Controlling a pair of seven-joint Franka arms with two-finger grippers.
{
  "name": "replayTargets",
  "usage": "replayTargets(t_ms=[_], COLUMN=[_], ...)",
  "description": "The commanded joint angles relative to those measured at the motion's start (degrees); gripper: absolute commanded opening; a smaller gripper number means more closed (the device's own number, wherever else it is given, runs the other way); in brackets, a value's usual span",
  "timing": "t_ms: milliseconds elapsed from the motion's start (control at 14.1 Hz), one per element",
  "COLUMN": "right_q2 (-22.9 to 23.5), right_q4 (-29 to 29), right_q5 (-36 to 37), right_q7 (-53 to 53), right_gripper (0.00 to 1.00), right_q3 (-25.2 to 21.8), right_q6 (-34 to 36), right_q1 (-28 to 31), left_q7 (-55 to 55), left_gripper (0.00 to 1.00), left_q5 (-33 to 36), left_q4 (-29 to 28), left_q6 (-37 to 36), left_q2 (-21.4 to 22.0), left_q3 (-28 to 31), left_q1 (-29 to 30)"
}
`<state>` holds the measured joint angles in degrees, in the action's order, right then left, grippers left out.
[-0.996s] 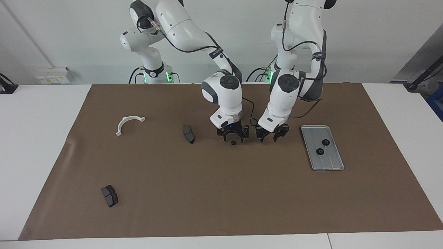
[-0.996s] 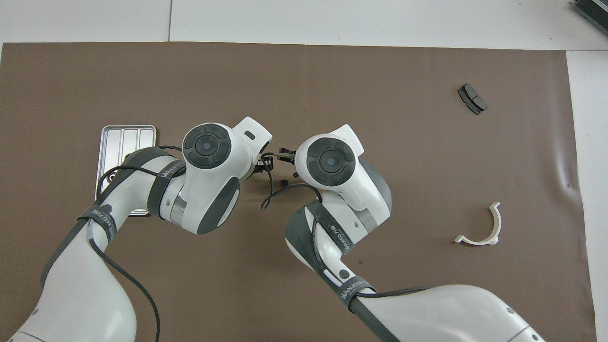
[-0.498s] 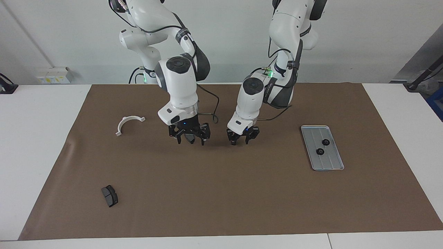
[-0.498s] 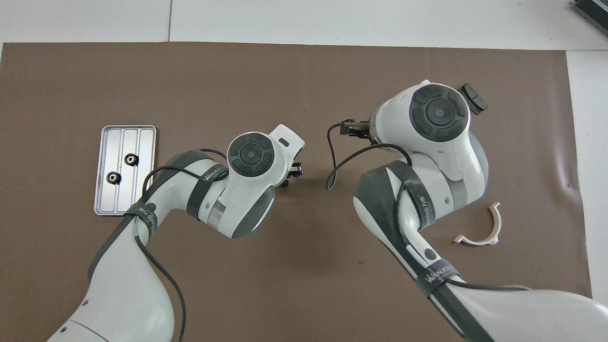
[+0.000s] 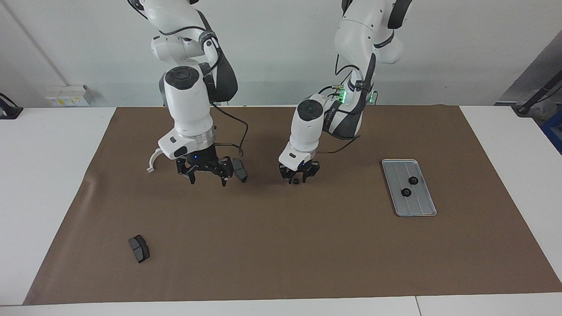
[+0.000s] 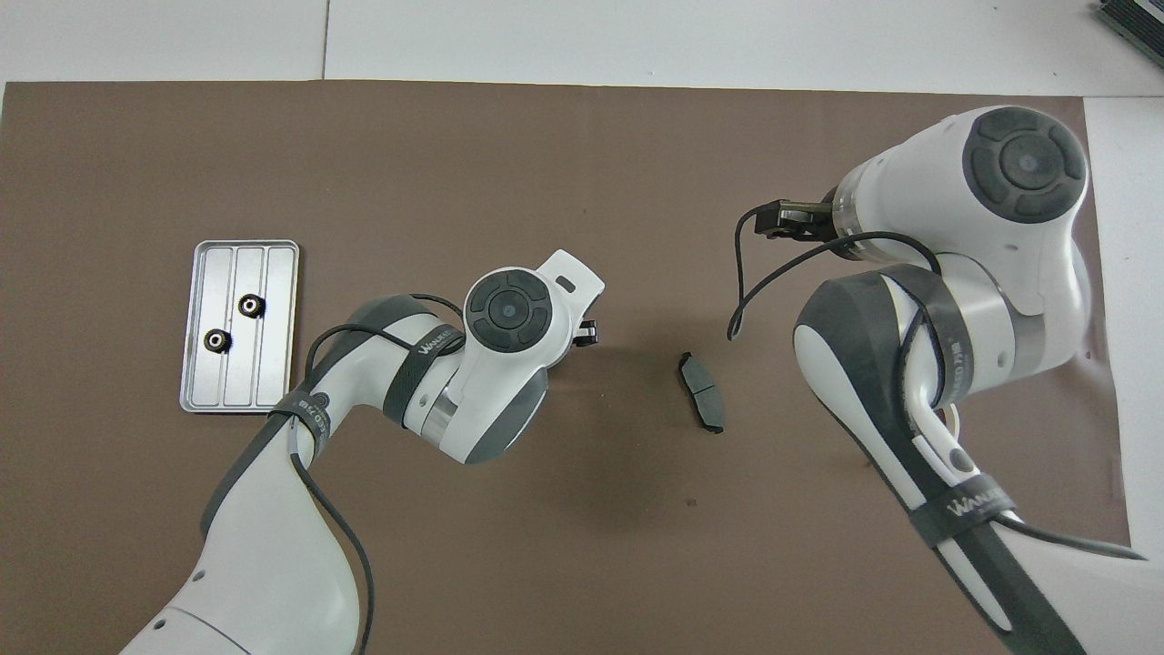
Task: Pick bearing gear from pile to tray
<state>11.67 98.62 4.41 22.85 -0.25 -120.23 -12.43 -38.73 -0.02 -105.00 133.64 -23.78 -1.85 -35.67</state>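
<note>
Wall (image 5: 272, 44): plain white, evenly lit.
Table (image 5: 44, 175): white, covered across the middle by a brown mat (image 5: 281, 254).
Socket box (image 5: 68, 95): mounted low on the wall, toward the right arm's end.

Only readable text: white lettering on dark straps round both arms, overhead view. Left arm strap (image 6: 420, 348), center frame, reads approx. "WANEED". Right arm strap (image 6: 969, 506), lower right, same word. Smaller characters beside each too small to read.
</note>
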Motion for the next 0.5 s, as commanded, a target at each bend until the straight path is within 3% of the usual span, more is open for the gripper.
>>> replayTargets(t_ms=[0, 427], right_q2=[-2.79, -6.48], right_q4=[0.34, -2.11], right_q5=[-1.15, -1.15], right_q7=[-5.43, -7.28], right_gripper=[1.0, 1.0], right_q3=[0.96, 0.96], right_q6=[2.54, 9.47], right_q1=[4.07, 7.33], left_q7=[-0.55, -0.55], left_gripper=[0.48, 0.43], left_q5=[-0.86, -0.77], left_q4=[0.06, -1.7], left_q6=[1.27, 2.24], left_q2=[-0.91, -0.92], left_q3=[0.97, 1.06], left_q1=[-0.98, -0.98])
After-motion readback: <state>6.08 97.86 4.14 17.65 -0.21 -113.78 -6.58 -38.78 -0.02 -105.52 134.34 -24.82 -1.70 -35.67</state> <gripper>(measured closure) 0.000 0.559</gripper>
